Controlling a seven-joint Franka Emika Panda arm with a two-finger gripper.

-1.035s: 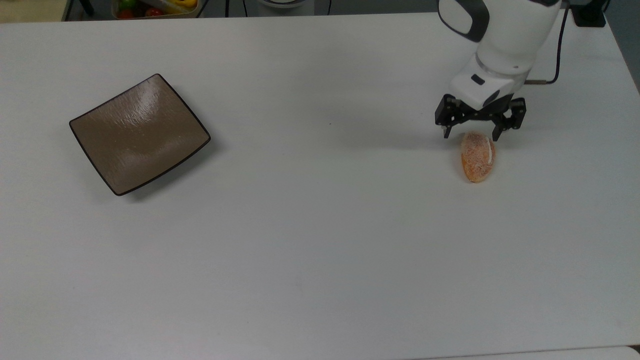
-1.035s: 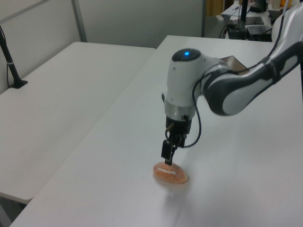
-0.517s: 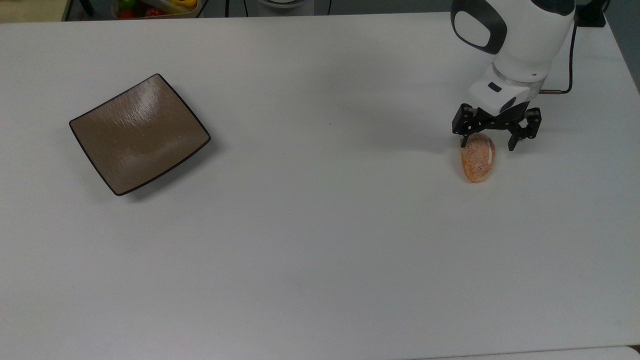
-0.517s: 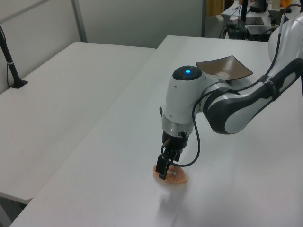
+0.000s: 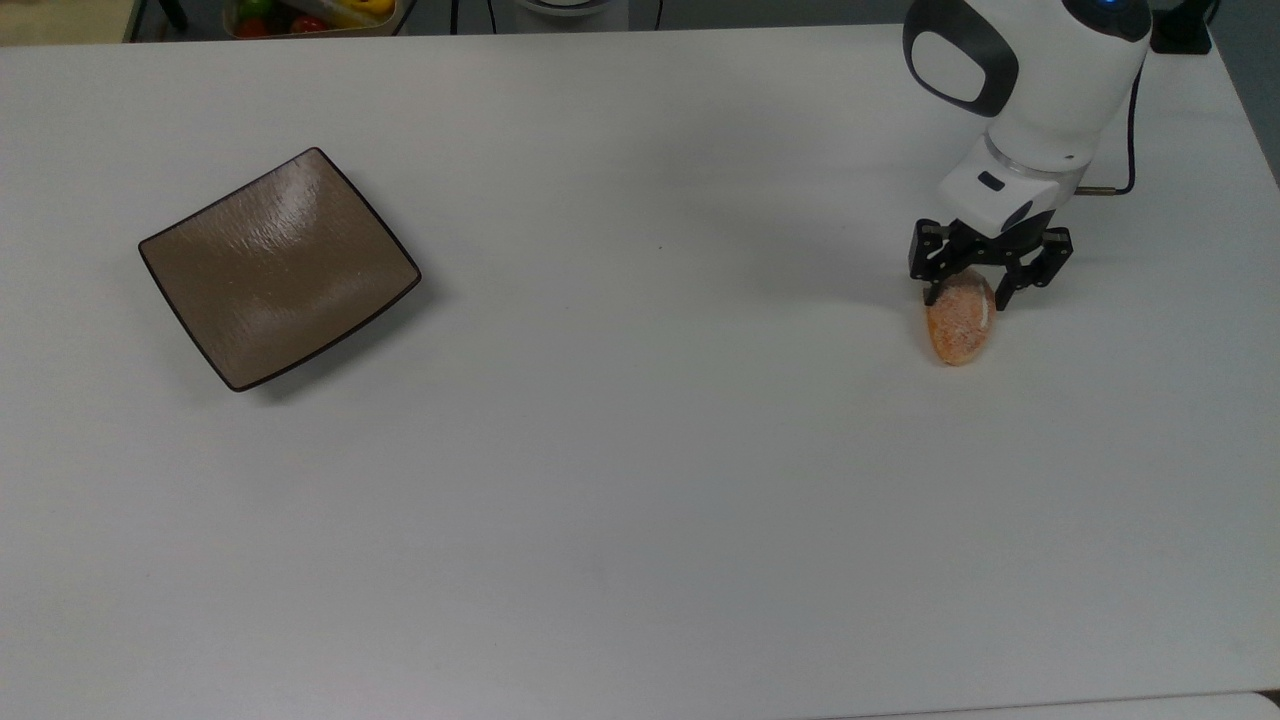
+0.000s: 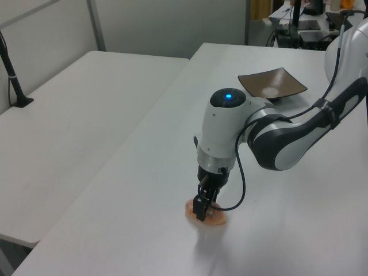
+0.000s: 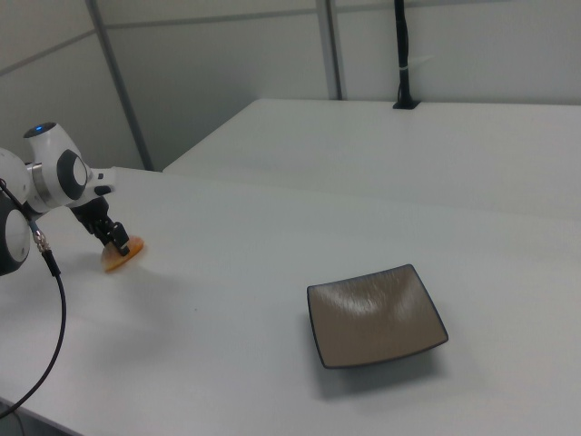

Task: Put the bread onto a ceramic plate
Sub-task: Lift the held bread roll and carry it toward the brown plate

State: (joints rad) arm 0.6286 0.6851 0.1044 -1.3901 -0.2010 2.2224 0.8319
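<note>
White table [image 5: 620, 480] carries a glossy brown square plate [image 5: 279, 267]. Well apart, the gripper [image 5: 963, 296] straddles an orange, sugar-speckled bread [image 5: 960, 325], fingers apart.

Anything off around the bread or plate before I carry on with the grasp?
Nothing stands out. The bread lies intact on the table with the end effector straddling its far end; the ceramic plate sits empty and flat.
</note>
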